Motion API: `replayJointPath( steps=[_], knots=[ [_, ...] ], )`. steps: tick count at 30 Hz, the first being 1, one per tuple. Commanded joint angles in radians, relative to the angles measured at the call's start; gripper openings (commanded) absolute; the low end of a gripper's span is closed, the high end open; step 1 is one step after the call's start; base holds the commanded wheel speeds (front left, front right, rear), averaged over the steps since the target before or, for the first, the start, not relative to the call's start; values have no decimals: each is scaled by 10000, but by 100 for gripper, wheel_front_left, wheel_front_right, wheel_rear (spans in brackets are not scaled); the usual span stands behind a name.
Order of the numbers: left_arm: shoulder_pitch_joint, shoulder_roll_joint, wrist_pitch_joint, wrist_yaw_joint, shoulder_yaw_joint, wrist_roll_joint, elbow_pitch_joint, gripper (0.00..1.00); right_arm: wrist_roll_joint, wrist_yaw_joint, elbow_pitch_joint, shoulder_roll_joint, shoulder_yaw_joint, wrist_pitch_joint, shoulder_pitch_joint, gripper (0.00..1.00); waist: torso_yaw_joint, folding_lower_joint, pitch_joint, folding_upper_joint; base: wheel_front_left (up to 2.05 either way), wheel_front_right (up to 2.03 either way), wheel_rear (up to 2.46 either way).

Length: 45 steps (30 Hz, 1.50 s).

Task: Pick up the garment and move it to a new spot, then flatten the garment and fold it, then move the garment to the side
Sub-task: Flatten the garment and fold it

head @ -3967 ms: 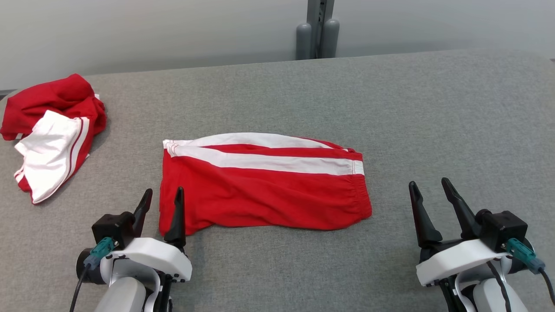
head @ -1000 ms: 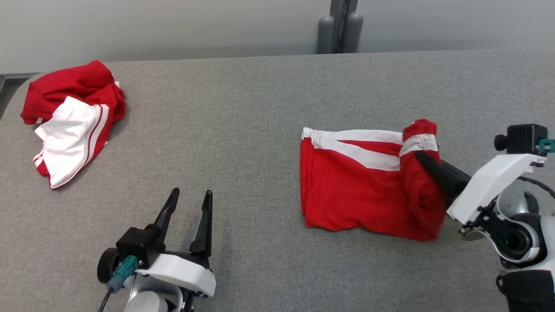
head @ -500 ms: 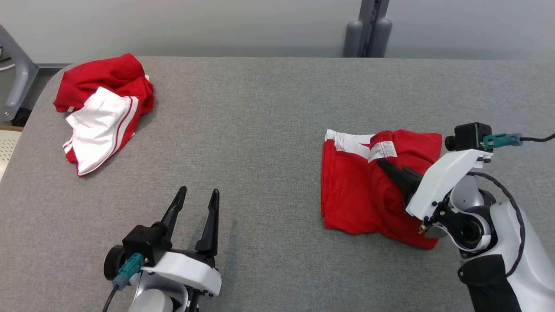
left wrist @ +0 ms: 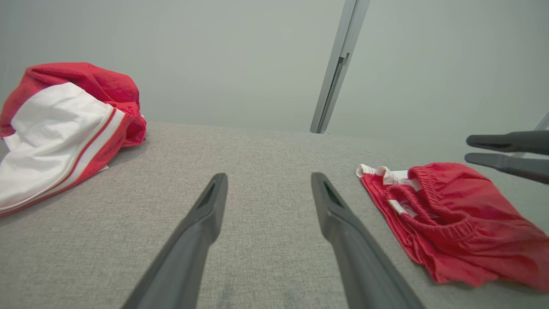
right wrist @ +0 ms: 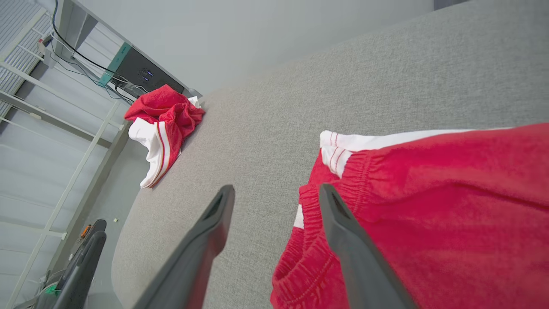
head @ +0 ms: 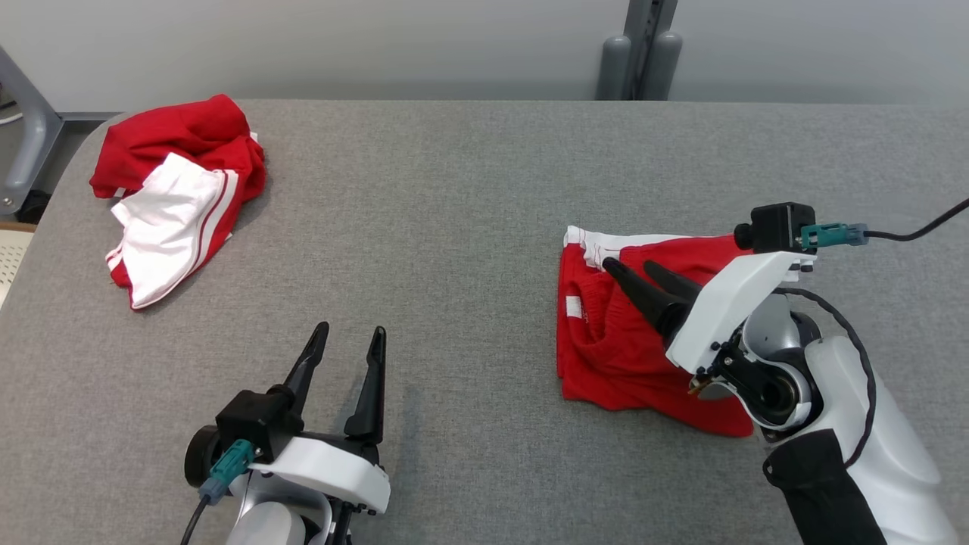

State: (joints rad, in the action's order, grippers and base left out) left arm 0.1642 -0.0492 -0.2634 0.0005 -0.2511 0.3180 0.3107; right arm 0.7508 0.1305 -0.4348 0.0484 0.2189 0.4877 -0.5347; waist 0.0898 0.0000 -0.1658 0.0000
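Observation:
The garment (head: 613, 348), red shorts with white side stripes, lies folded over on itself at the right of the grey table (head: 454, 227), elastic waistband facing left. My right gripper (head: 630, 266) hovers open just above its upper left part, holding nothing. The right wrist view has that gripper (right wrist: 276, 191) over the waistband edge of the garment (right wrist: 429, 206). My left gripper (head: 350, 330) stands open near the table's front, well left of the garment. From the left wrist, the left gripper (left wrist: 269, 180) is empty and the garment (left wrist: 450, 214) lies to the right under the right gripper (left wrist: 468, 149).
A second red and white garment (head: 178, 189) lies crumpled at the table's back left corner, seen again as a heap (left wrist: 64, 124) and far off (right wrist: 165, 116). A grey post (head: 640, 53) rises behind the table. A metal frame (head: 23, 151) stands past the left edge.
My right gripper has opened and let go of the waistband it carried leftward; the garment now lies folded in half. The left arm has stayed put.

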Motion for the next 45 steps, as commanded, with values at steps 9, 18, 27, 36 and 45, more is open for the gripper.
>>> replayJointPath(
  steps=[9,18,27,36,45],
  knots=[
    [336,-34,-20,111,39,-185,-143,100,-1772,5,768,596,-61,-2860,313,100,-625,0,190,0,0,0,0],
    [354,-32,-18,205,247,-293,-124,100,-3613,5,1187,944,-973,-5750,1301,100,-1165,0,448,0,0,0,0],
    [-191,-35,-18,298,415,-150,-262,100,-4712,5,2134,374,-2005,-7146,3025,100,-1460,0,772,0,0,0,0],
    [-1056,-33,-20,539,850,37,-498,100,-5190,5,2748,41,-2360,-7474,4330,100,-1350,0,1053,0,0,0,0],
    [-1359,-31,-18,558,871,55,-685,100,-5207,5,2559,43,-2247,-7517,4242,100,-1037,0,1181,0,0,0,0]
  ],
)
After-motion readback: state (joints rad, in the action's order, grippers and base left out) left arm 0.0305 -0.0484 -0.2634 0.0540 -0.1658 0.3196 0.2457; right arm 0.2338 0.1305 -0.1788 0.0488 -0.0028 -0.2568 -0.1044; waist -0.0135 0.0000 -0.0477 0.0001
